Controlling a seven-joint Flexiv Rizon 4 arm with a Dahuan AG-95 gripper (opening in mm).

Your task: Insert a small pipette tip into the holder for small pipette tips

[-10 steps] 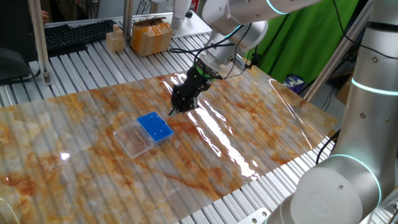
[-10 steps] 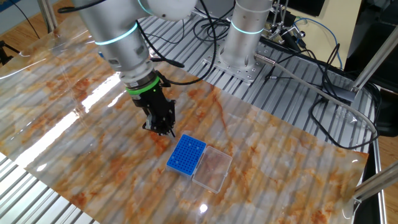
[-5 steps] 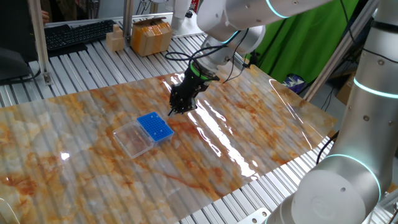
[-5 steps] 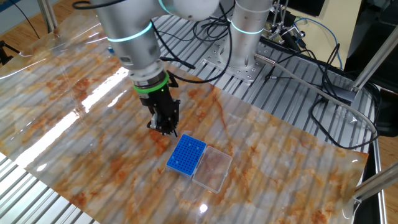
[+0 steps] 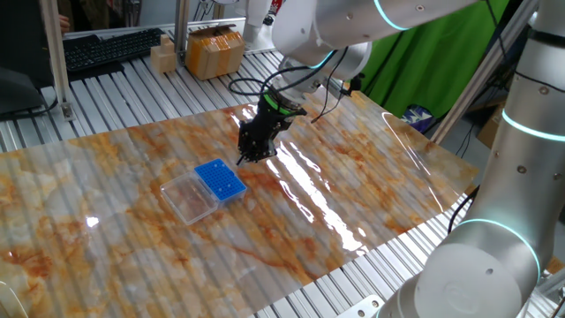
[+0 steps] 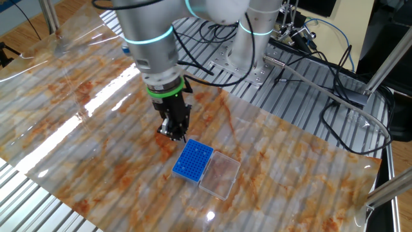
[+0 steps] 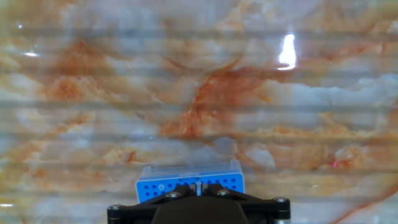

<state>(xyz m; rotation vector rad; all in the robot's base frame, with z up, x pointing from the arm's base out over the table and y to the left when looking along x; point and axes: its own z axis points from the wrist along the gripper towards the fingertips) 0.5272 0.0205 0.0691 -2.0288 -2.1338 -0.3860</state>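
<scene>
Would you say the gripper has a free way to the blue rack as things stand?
Probably yes: the gripper hangs just beside the blue rack, jaws shut, and nothing lies between them; the clear tray sits on the rack's far side.

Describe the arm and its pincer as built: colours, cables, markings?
The arm is glossy silver-grey with glowing cyan rings at the joints. A green band sits at the wrist, above a small black pincer. Black cables loop loosely beside the wrist.

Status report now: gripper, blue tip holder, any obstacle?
Gripper shut, beside blue holder. Pipette tip too small to confirm. Clear tray adjoins holder's far side; nothing seen between.
</scene>
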